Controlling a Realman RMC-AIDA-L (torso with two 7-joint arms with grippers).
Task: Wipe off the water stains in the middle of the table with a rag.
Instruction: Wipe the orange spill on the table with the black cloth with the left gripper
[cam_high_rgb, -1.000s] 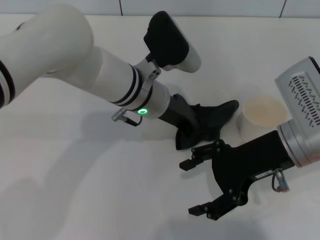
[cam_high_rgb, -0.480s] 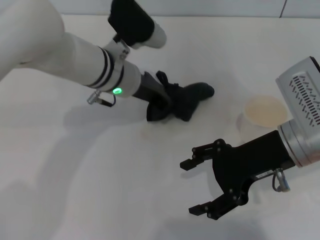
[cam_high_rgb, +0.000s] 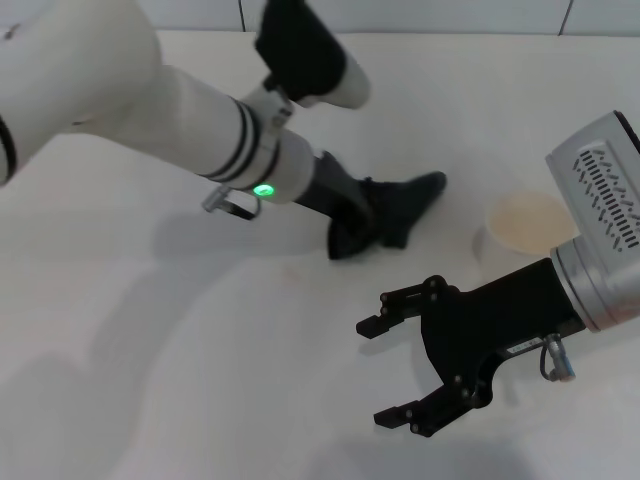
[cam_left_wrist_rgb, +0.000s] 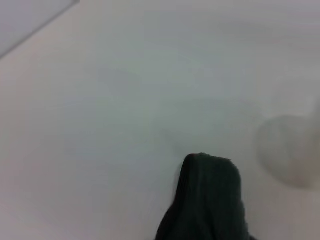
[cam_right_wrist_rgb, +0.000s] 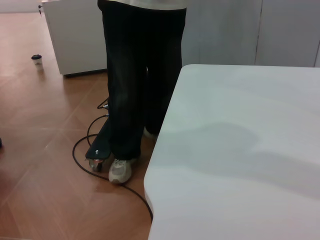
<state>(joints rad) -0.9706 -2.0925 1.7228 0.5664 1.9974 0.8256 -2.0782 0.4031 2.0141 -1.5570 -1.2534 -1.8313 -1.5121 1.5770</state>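
The left gripper (cam_high_rgb: 345, 215) is pressing the black rag (cam_high_rgb: 385, 212) onto the table (cam_high_rgb: 150, 400), a little way from the paper cup (cam_high_rgb: 530, 228). Its fingers are buried in the cloth, so I can't tell how far they're parted. I can't spot any water stains here either, maybe they're under the rag. The right gripper (cam_high_rgb: 400, 370) hangs spread wide with nothing in it, nearer the robot than the cup. My worry: a long stroke toward the cup could knock it over, or the trailing rag tip could drag a smear.
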